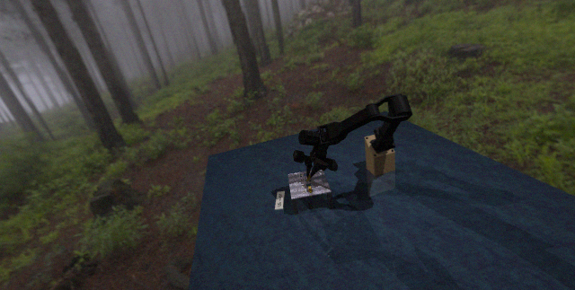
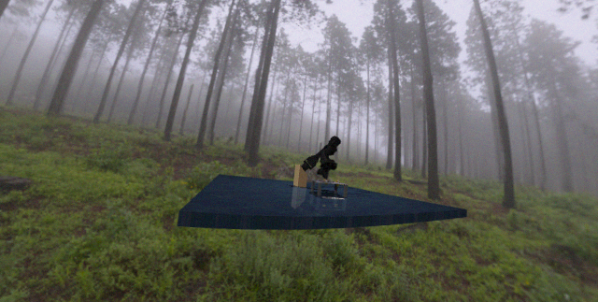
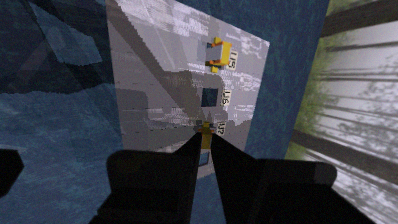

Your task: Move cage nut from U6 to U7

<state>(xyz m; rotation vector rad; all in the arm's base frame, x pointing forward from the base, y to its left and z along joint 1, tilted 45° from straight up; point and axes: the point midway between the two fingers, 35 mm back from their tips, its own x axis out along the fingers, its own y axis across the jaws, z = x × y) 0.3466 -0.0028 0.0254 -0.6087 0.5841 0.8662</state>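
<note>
Wrist view, holdings at the plate: one rail plate [image 1: 298, 191] [image 3: 135, 107], pale, bearing three printed labels, U5, U6 and U7. Cage nuts, two. The first, the working nut [image 3: 206, 136], yellow, is pinched between the two fingertips of my claw [image 1: 309, 178] [image 3: 205, 136], at the hole position beside label U7; whether it sits square or its wings are open underneath, I cannot tell. The second nut [image 3: 218, 54], yellow and pale, is at U5, apart from the claw. Open holes I can count: two, the U6 hole [image 3: 209, 97], dark and square, and one further hole [image 3: 203, 159] beyond U7, partly behind a finger.

Top view: one black arm [image 1: 348, 128] [image 2: 321, 156], on one wooden block [image 1: 380, 162] [image 2: 300, 176] near the bench's far corner. One blue bench [image 1: 252, 236] [image 2: 262, 204]; the plate stands inward from its left edge. One small white label card [image 1: 279, 200] lies just beside the plate, on the side toward that left edge.
</note>
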